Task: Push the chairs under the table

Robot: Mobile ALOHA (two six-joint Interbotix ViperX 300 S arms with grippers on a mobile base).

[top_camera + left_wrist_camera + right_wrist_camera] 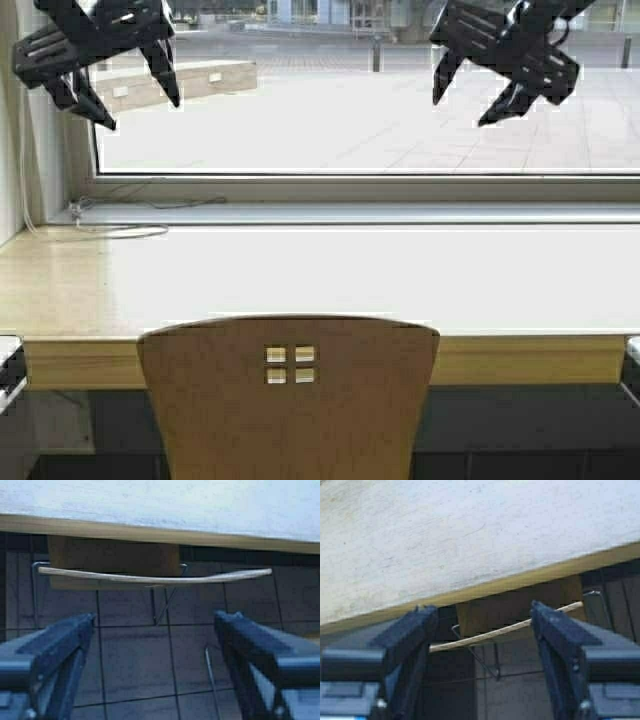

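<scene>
Bright paving fills the window (400, 110) behind the table (330, 275), a long pale counter with a yellowish front edge. One chair (288, 395) shows (only its back with four square cutouts), centred just before that edge, seat under the top. Both grippers hang high above, well apart from it: left gripper (148, 115) and right gripper (462, 112), fingers spread, holding nothing.

Wide window (400, 110) onto a sunlit paved plaza, grey sill (400, 212) with a loose white cable (120, 230), dark tiled floor (140, 670) below
</scene>
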